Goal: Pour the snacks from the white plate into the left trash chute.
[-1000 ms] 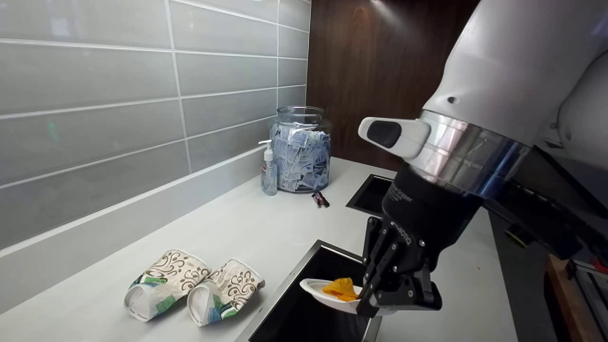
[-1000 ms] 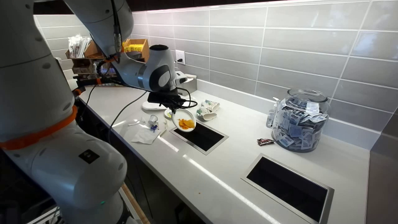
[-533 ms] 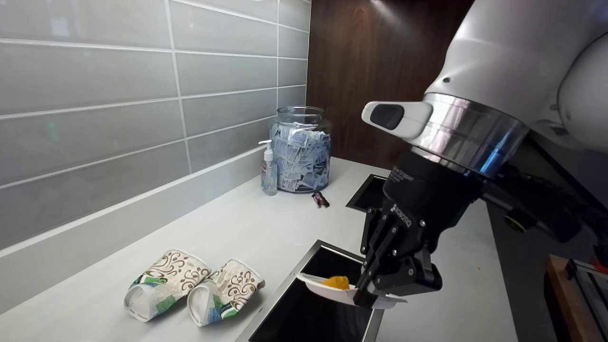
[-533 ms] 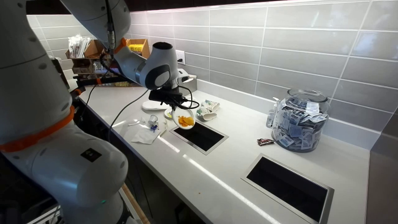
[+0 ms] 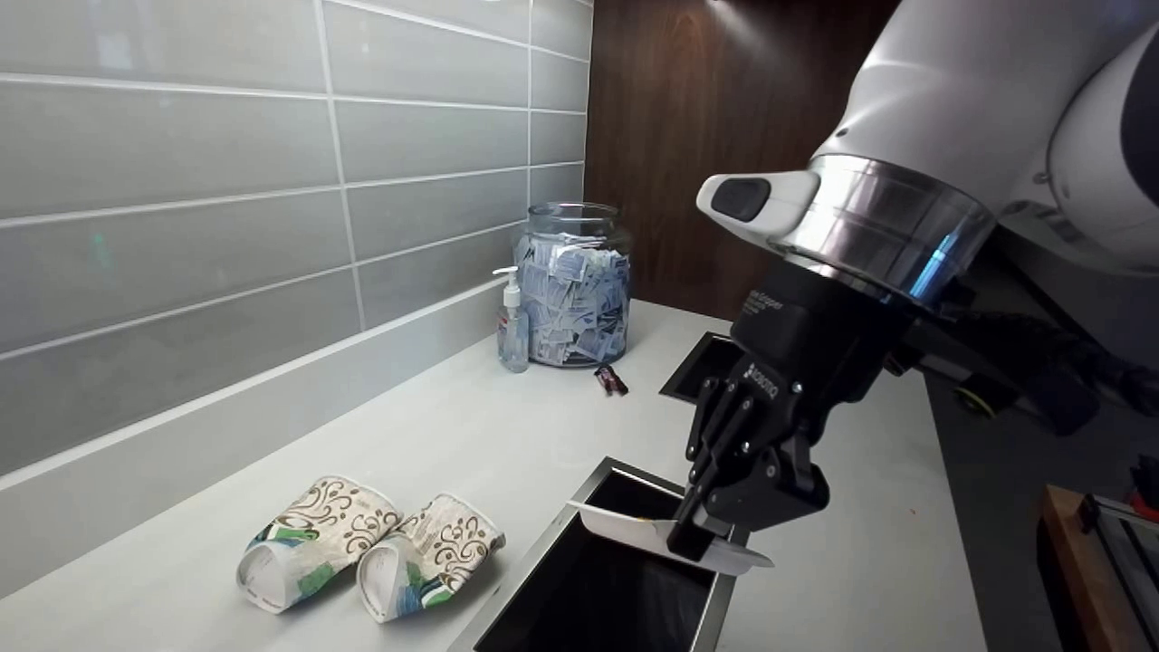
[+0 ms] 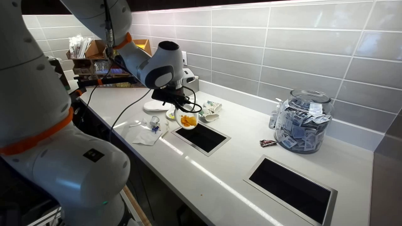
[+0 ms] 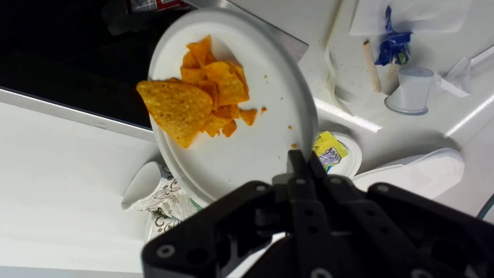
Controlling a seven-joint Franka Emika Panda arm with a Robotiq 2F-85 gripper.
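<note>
Robot arm [image 5: 892, 213] had lifted and turned slightly since a second earlier. Left trash chute [image 6: 207, 139] lay dark beneath, metal-framed. Gripper [image 7: 307, 161] had its jaws closed together, pinching the rim of the white plate [image 7: 254, 154], which hung tilted over the chute, its edge now nearly hiding the load in an exterior view. Snacks [image 7: 195, 102] remained aboard, bunched away from the grip, one large chip reaching over the rim.

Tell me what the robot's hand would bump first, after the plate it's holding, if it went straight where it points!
Probably the left chute or the counter beside it: the hand, pinching its plate, slants down that way, though depth is unclear.
</note>
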